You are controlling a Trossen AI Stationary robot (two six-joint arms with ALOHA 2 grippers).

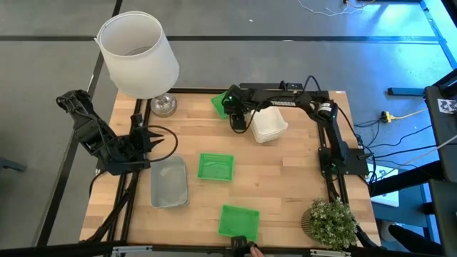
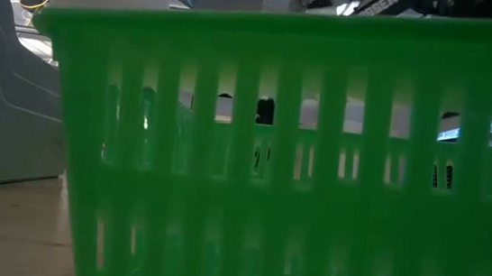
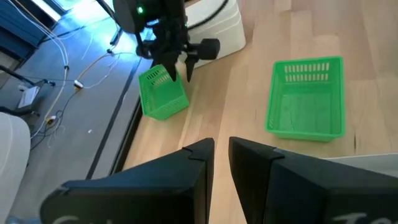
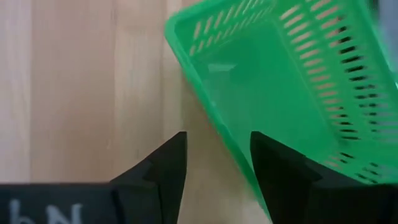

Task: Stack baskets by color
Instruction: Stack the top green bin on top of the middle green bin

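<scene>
Three green baskets show. One (image 1: pixel 219 103) (image 3: pixel 161 94) (image 4: pixel 292 87) sits askew at the table's far side, one (image 1: pixel 216 167) (image 3: pixel 306 96) in the middle, and one (image 1: pixel 238 220) (image 2: pixel 298 161) at the near edge. My right gripper (image 1: pixel 236 120) (image 3: pixel 179 67) (image 4: pixel 217 165) hangs open just over the far basket. In the right wrist view that basket's near rim runs between the fingers. White baskets (image 1: pixel 268 125) rest beside it. A grey basket (image 1: pixel 168 182) lies near my left gripper (image 1: pixel 145 140) (image 3: pixel 222 155), which waits at the left with a narrow gap and nothing in it.
A large white lampshade (image 1: pixel 138 53) with a metal base (image 1: pixel 163 106) stands at the far left corner. A potted plant (image 1: pixel 330 221) stands at the near right corner. Bare wood lies between the middle green basket and the right edge.
</scene>
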